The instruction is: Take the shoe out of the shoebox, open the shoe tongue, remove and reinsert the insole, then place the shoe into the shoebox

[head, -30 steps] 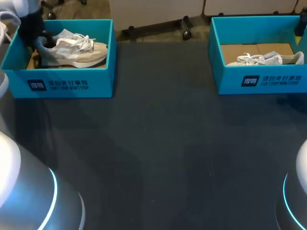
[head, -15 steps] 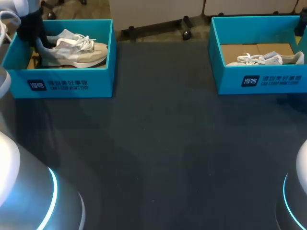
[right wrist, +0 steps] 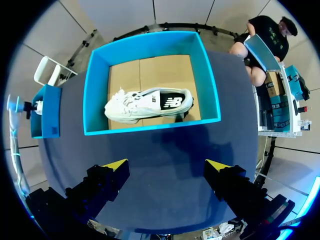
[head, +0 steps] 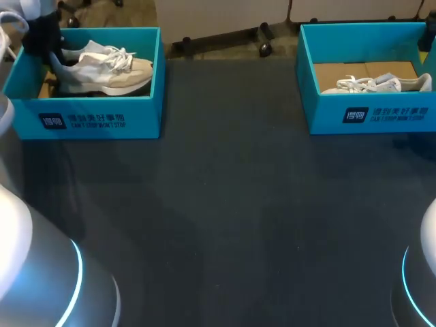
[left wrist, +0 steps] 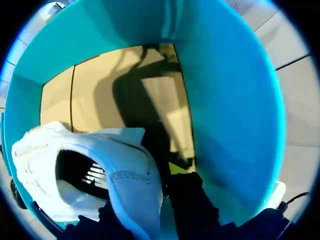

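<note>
L wrist: gripped shoe (left wrist: 130, 185) by heel collar w/ L gripper (left wrist: 155, 205), clenched, inside L shoebox (left wrist: 225, 100).
R wrist: held R gripper (right wrist: 167, 167) released, fingers wide, over table (right wrist: 165, 150), near side of R shoebox (right wrist: 150, 129); saw 2nd shoe (right wrist: 150, 105) upright inside.
Head: saw L shoebox far left, shoe inside w/ heel end tilted up; R shoebox far right.

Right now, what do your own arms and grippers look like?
My left arm and right arm are rounded silver-grey shells, each with a glowing cyan ring. The right gripper has two black fingers with yellow tips; the left gripper is black, one yellow tip showing.
</note>
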You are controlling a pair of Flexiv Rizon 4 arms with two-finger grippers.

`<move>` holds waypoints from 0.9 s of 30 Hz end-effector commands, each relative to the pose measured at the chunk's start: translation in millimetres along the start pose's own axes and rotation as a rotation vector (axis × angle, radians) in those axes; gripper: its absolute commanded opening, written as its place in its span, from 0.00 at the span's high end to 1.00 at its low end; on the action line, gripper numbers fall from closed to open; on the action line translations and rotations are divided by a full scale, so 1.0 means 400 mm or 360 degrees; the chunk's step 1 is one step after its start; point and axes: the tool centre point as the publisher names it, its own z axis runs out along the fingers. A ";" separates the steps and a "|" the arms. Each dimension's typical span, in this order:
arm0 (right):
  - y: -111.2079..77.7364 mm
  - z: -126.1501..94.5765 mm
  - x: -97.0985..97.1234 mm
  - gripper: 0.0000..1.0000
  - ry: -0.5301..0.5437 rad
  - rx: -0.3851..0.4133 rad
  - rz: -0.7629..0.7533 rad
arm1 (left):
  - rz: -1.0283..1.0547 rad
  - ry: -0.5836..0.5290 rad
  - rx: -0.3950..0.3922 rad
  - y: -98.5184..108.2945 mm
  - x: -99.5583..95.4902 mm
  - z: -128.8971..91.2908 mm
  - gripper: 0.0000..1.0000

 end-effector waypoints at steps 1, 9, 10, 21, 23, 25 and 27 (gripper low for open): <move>0.000 0.000 0.000 0.00 -0.0002 0.0000 0.0002 | -0.0010 0.0012 -0.0003 -0.017 0.021 -0.075 1.00; 0.000 0.000 0.000 0.00 -0.0002 0.0000 0.0002 | -0.0055 0.0062 -0.0033 -0.029 0.049 -0.146 1.00; 0.000 0.000 0.000 0.00 -0.0002 0.0000 0.0002 | -0.0058 0.0067 -0.0037 -0.032 0.048 -0.156 1.00; 0.000 0.000 0.000 0.00 -0.0002 0.0000 0.0002 | -0.0102 0.0075 -0.0158 -0.102 0.037 -0.337 1.00; 0.000 0.000 0.000 0.00 -0.0002 0.0000 0.0002 | -0.0100 0.0089 -0.0192 -0.124 0.036 -0.376 1.00; 0.000 0.000 0.000 0.00 -0.0002 0.0000 0.0002 | -0.0091 0.0105 -0.0194 -0.146 0.035 -0.414 1.00; 0.000 0.000 0.000 0.00 -0.0002 0.0000 0.0002 | -0.0074 0.0123 -0.0205 -0.169 0.033 -0.445 1.00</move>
